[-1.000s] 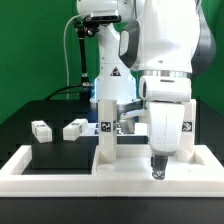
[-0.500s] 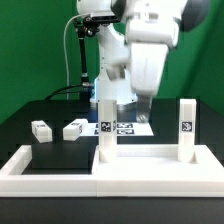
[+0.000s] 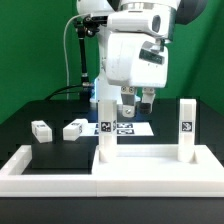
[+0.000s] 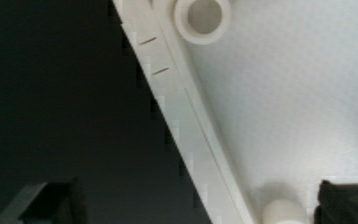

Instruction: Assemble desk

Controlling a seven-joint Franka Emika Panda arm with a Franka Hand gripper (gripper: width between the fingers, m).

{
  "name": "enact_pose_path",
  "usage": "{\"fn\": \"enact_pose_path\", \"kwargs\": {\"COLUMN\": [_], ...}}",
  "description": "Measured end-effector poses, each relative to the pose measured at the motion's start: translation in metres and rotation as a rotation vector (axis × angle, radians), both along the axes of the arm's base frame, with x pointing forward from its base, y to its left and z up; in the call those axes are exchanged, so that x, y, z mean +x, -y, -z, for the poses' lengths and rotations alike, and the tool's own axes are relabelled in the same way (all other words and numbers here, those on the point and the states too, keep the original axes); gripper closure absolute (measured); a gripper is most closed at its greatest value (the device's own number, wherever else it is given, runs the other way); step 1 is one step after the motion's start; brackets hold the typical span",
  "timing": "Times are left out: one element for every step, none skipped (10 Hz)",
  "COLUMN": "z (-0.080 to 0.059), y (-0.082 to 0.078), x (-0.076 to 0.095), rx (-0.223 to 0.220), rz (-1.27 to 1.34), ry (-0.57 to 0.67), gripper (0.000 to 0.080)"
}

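The white desk tabletop (image 3: 150, 166) lies flat at the front of the table. Two legs stand upright on it, one (image 3: 105, 130) at its corner on the exterior view's left and one (image 3: 186, 128) at its far right corner. Two more legs (image 3: 40, 130) (image 3: 73, 129) lie loose on the black table. My gripper (image 3: 137, 102) hangs open above the tabletop, between the standing legs and nearer the left one. In the wrist view the gripper (image 4: 197, 205) shows dark fingertips (image 4: 51, 200) wide apart, holding nothing, over the tabletop rim (image 4: 176, 110) and a round hole (image 4: 202, 18).
A long low white wall (image 3: 40, 178) with turned-up ends runs along the front edge and the tabletop rests against it. The marker board (image 3: 125, 128) lies flat behind the tabletop. The arm's base (image 3: 105, 70) stands at the back.
My gripper has left the tabletop near the right-hand leg, which now stands alone. It rose and moved toward the exterior view's left, staying open throughout.
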State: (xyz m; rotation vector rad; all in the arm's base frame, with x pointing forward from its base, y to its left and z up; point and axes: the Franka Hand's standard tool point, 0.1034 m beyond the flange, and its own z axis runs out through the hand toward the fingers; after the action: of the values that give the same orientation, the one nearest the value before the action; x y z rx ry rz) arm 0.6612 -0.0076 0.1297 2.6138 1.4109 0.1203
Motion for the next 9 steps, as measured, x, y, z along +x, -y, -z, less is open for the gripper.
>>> {"fn": "enact_pose_path", "kwargs": {"z": [-0.004, -0.015, -0.026, -0.040, -0.050, -0.049, -0.047, -0.046, -0.046], "y": [0.004, 0.021, 0.037, 0.063, 0.092, 0.101, 0.097, 0.094, 0.093], "x": [-0.010, -0.022, -0.031, -0.047, -0.067, -0.073, -0.071, -0.071, -0.071], "rx": [0.007, 0.007, 0.026, 0.046, 0.052, 0.062, 0.078, 0.093, 0.109], "rz": [0.044, 0.078, 0.135, 0.210, 0.280, 0.356, 0.450, 0.525, 0.600], "ry": [-0.003, -0.007, -0.006, -0.008, -0.015, -0.011, -0.003, 0.003, 0.010], "gripper": [0.0150, 0.0150, 0.0150, 0.0150, 0.0150, 0.0150, 0.0150, 0.0150, 0.0150]}}
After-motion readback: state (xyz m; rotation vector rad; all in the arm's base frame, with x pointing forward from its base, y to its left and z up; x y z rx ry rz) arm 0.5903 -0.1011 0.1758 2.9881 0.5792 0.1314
